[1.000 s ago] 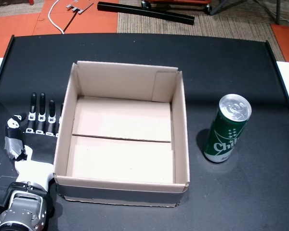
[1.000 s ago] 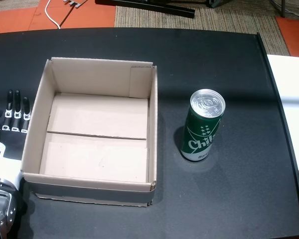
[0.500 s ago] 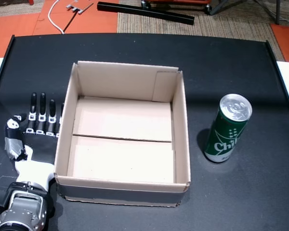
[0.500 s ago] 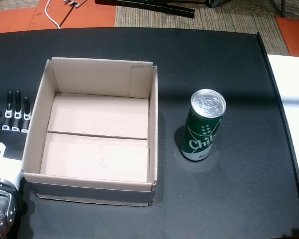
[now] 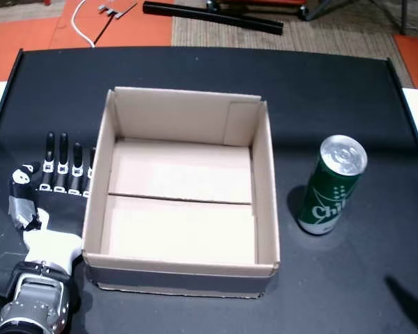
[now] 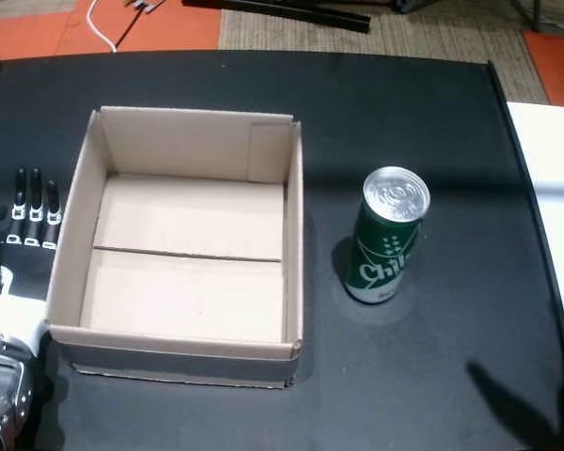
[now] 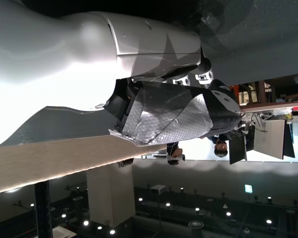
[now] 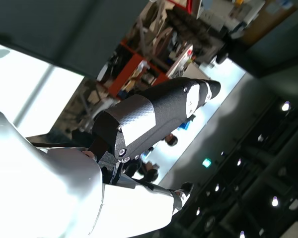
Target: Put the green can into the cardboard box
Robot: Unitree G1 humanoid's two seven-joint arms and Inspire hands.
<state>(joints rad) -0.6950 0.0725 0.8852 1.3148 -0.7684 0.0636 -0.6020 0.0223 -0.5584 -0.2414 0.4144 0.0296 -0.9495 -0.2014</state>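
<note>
The green can (image 5: 331,188) (image 6: 387,240) stands upright on the black table, a short way right of the open cardboard box (image 5: 265,195) (image 6: 294,244), and nothing touches it. The box holds nothing. My left hand (image 5: 52,188) (image 6: 19,225) lies flat on the table against the box's left wall, fingers stretched out and open. The left wrist view shows its taped thumb (image 7: 174,109) holding nothing. My right hand is out of both head views. In the right wrist view, the right hand (image 8: 154,119) is in the air with its thumb extended, holding nothing.
The black table (image 5: 195,66) has a raised rim along its far and side edges. A white surface (image 6: 545,188) adjoins it on the right. A dark shadow (image 5: 411,303) (image 6: 517,404) lies on the table's near right corner. Beyond the far edge, black bars lie on the floor.
A shadow has come onto the table's near right corner. The can, the box and my left hand stay where they were; the head views have shifted slightly.
</note>
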